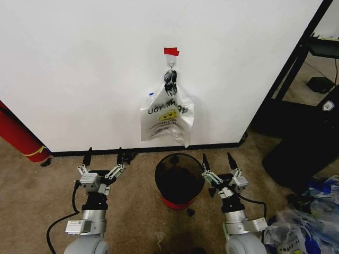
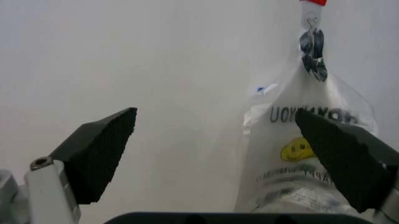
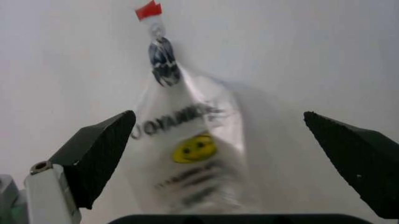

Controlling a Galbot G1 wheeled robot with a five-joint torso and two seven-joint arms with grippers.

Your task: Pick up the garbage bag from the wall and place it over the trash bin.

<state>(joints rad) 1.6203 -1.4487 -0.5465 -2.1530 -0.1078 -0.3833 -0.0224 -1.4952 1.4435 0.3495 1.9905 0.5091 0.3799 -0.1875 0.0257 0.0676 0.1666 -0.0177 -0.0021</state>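
Note:
The garbage bag (image 1: pixel 167 116) hangs on the white wall from a hook (image 1: pixel 171 63) under a strip of red tape. It is translucent white with black lettering, a yellow smiley and a small blue patch. Its handles are bunched dark at the hook. Right below it on the carpet stands the trash bin (image 1: pixel 179 177), round, with dark mesh walls and a red base. My left gripper (image 1: pixel 104 153) is open to the left of the bin and low. My right gripper (image 1: pixel 217 157) is open to the bin's right. Both point at the wall, and the bag (image 2: pixel 281 140) (image 3: pixel 187 154) hangs ahead of each, well clear.
A red cylinder (image 1: pixel 21 137) leans at the far left by the wall. A large black box-like object (image 1: pixel 302 143) and a black frame stand at the right. Loose plastic bags (image 1: pixel 307 222) lie at the lower right. A black baseboard runs along the wall.

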